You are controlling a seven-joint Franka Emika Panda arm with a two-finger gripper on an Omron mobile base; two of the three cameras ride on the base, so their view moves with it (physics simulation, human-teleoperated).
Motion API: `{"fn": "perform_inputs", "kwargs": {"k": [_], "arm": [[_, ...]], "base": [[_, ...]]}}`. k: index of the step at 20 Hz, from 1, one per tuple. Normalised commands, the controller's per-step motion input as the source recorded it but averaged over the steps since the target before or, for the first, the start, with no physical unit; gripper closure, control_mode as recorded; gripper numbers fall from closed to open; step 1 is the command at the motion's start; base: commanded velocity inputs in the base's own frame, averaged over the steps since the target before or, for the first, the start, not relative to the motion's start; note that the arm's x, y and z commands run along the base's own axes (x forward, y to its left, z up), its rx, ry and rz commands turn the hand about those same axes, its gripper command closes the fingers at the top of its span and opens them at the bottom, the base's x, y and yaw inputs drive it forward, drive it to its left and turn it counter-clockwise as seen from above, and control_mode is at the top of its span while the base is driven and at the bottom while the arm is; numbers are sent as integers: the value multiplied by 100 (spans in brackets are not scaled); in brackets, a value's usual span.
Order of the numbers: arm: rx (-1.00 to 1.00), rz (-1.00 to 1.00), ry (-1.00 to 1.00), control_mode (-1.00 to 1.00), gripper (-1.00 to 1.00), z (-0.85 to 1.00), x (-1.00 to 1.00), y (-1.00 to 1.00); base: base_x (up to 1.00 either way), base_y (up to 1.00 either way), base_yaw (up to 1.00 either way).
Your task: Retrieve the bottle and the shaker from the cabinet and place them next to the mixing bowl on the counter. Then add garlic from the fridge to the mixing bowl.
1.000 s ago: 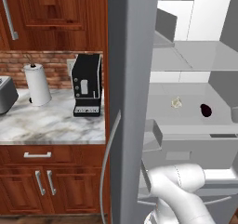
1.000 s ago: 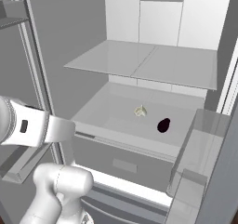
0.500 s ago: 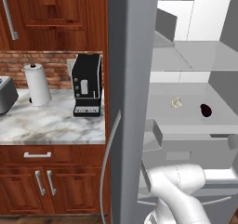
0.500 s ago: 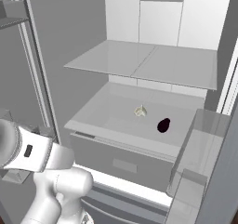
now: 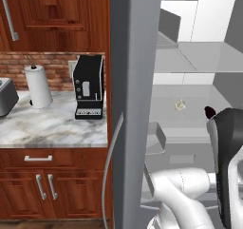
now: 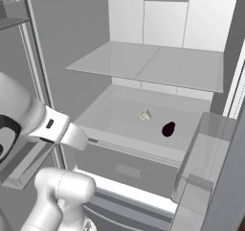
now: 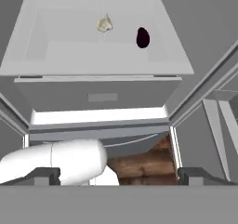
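Inside the open fridge (image 6: pixel 143 76), the garlic (image 6: pixel 144 114) lies mid-shelf, a dark item (image 6: pixel 168 129) near at its four o'clock.

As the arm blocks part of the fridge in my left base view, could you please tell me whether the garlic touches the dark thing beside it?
Observer: No. In the hand view the garlic lies clear of the dark oval item, both on the same fridge shelf.
Operator: Thank you. Are the jaws ready to take it?
Observer: The hand view shows the jaws wide open with nothing between them, facing that shelf from outside the fridge.
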Motion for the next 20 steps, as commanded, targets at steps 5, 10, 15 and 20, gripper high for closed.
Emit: {"fn": "perform_inputs", "kwargs": {"k": [5,10,15,20], "arm": [[3,0,0,-100,-100,-5,61,-18],[1,0,-1,-100,-100,-12,46,-10],[0,0,-4,-100,-100,-1,51,0],[0,1,-14,-100,-100,-22,64,0]], "base": [[0,0,0],[0,0,0],[0,0,0],[0,0,0]]}}
